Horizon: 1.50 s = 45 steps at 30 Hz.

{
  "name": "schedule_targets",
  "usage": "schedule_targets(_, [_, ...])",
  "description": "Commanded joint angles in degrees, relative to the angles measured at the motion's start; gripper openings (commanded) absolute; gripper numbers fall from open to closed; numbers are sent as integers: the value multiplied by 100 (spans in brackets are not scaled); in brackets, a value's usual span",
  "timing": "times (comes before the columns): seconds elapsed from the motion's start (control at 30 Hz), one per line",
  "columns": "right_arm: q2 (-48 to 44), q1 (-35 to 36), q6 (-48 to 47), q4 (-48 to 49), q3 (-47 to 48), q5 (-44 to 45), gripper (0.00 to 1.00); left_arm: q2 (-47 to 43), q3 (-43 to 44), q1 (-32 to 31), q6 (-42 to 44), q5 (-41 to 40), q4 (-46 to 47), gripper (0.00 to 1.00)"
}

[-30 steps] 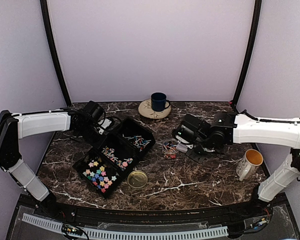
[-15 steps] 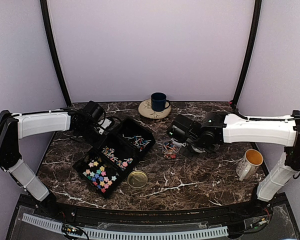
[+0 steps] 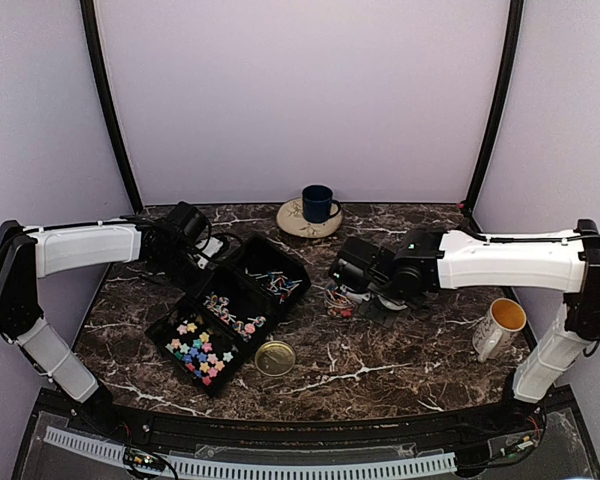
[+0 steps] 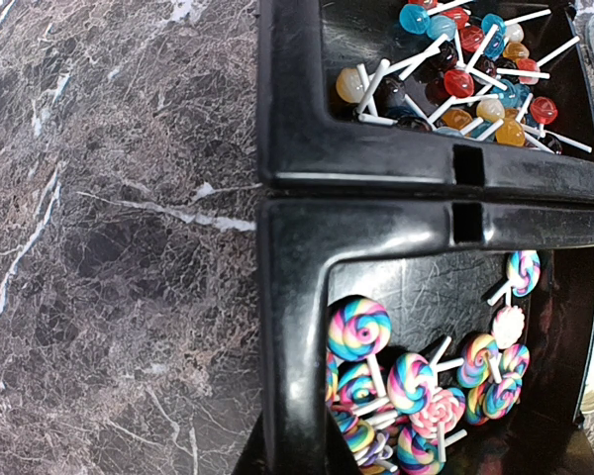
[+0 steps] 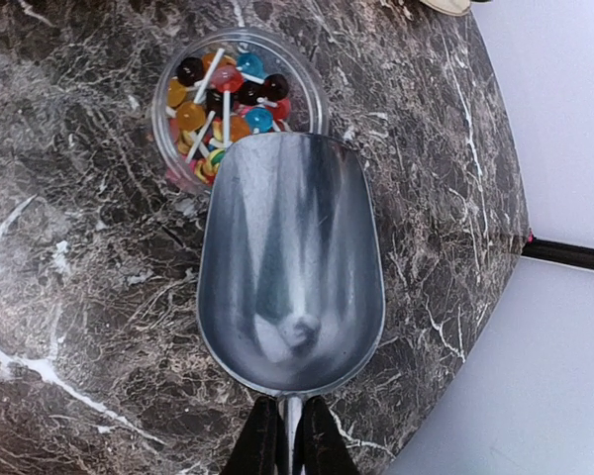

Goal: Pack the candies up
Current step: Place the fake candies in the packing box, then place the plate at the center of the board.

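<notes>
Scooping seems in hand: an empty scoop (image 5: 292, 267) is pinched by its handle in the right gripper (image 5: 282, 440), its lip over a jar (image 5: 156, 109) of candies (image 5: 223, 94). More candies are held in the tray (image 4: 297, 148), whose rim the left gripper (image 3: 195, 255) holds. A fresh load seems called for next. No writing can be read

One tray (image 4: 376, 158), jar (image 5: 158, 124), lid (image 3: 275, 357), scoop (image 5: 292, 262) and saucer (image 3: 288, 222) each; two mugs (image 3: 317, 203) (image 3: 500, 328); three kinds of candies (image 4: 361, 332)
</notes>
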Motion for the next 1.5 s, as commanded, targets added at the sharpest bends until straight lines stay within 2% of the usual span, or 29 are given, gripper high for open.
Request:
schedule_targets(0.0, [82, 189, -226, -150, 181, -77, 0, -295, 163, 42, -42, 122, 326, 0])
schedule_targets(0.17, [518, 211, -394, -519, 506, 119, 0, -301, 157, 41, -50, 109, 315, 0])
schedule_targets(0.33, [833, 206, -565, -644, 776, -169, 0, -312, 156, 36, -50, 102, 322, 0])
schedule_targets(0.5, [1087, 202, -591, -750, 986, -33, 0, -324, 155, 39, -50, 107, 312, 0])
schedule_targets(0.83, [542, 156, -574, -638, 1559, 281, 0, -358, 139, 38, -42, 55, 324, 0])
schedule_targets(1.03, [98, -43, -371, -141, 1174, 375, 0, -347, 115, 78, -82, -33, 346, 0])
schedule_targets(1.3, [-452, -560, 46, 1139, 266, 262, 0, -259, 109, 433, -138, 443, 487, 0])
schedule_targets(1.47, [-534, -520, -108, 1049, 158, -86, 0, -109, 195, 813, -184, 667, 543, 0])
